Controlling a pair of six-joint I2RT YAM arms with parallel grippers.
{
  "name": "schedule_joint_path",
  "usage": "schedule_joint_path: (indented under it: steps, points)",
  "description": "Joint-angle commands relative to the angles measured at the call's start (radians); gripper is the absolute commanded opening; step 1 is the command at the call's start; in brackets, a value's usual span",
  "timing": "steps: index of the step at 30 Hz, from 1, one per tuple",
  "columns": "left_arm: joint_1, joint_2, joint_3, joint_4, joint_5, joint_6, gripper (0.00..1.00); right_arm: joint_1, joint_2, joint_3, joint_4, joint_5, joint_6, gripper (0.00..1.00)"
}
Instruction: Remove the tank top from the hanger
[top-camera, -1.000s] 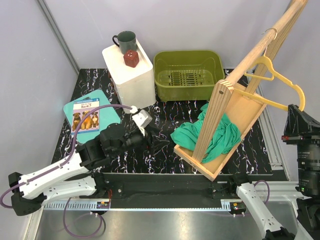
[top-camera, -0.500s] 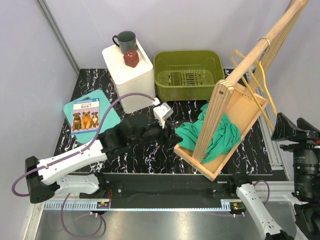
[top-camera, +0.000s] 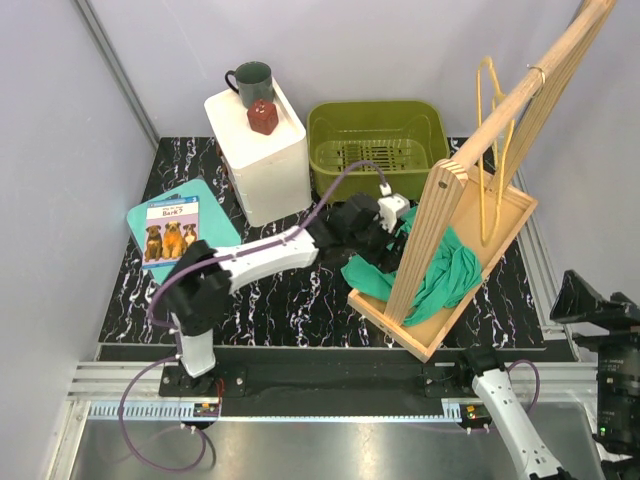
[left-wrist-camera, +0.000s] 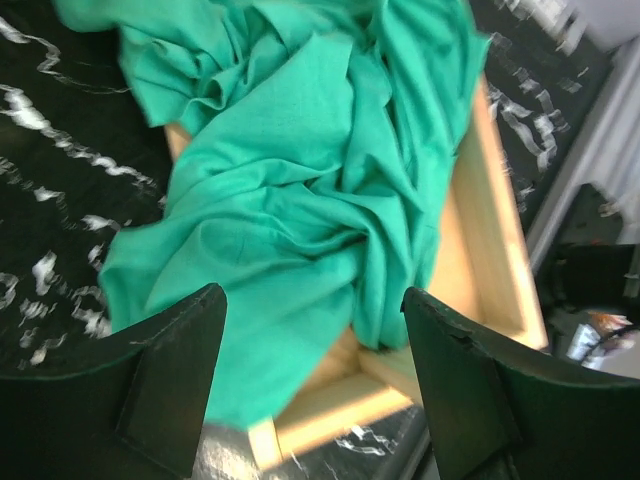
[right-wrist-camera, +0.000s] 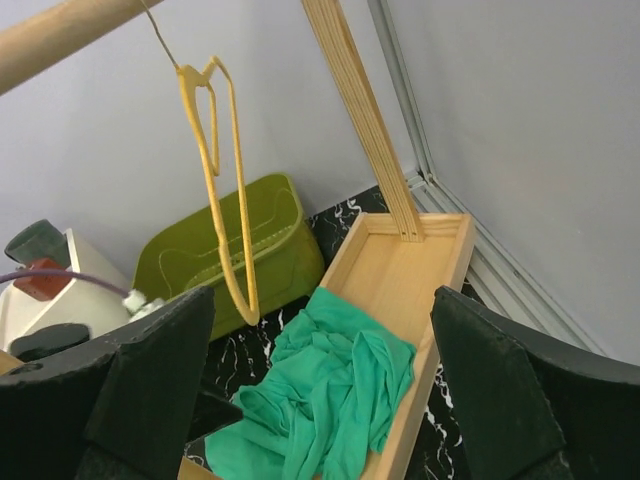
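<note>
Tank top (top-camera: 440, 270) lies crumpled in the tray (top-camera: 505, 215), off your hanger (top-camera: 487, 150); left gripper (left-wrist-camera: 312, 300) spread above it, seemingly not touching; right gripper (right-wrist-camera: 320, 300) wide apart.

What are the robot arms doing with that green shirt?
The teal tank top is already off the yellow hanger. It lies crumpled in the rack's wooden tray, one edge spilling onto the table. The hanger hangs bare from the rod. The left gripper hovers open over the tank top; the right gripper is open too, holding nothing.
</note>
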Motion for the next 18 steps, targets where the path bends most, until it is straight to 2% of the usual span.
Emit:
schedule_joint_path:
  steps: [1, 4, 10, 18]
  points:
    - [-0.043, 0.128, 0.144, 0.034, 0.066, 0.069, 0.77, 0.006, -0.020, 0.002, -0.068, 0.029, 0.014, 0.97]
    - [-0.069, 0.220, 0.209, 0.033, 0.051, 0.075, 0.79, 0.006, -0.035, -0.005, -0.074, 0.014, 0.017, 0.97]
    - [-0.124, 0.369, 0.285, 0.031, -0.037, -0.006, 0.79, 0.006, -0.054, -0.016, -0.069, -0.009, 0.033, 0.97]
    - [-0.150, 0.453, 0.247, 0.089, -0.227, -0.055, 0.79, 0.006, -0.081, -0.042, -0.060, -0.040, 0.057, 0.97]
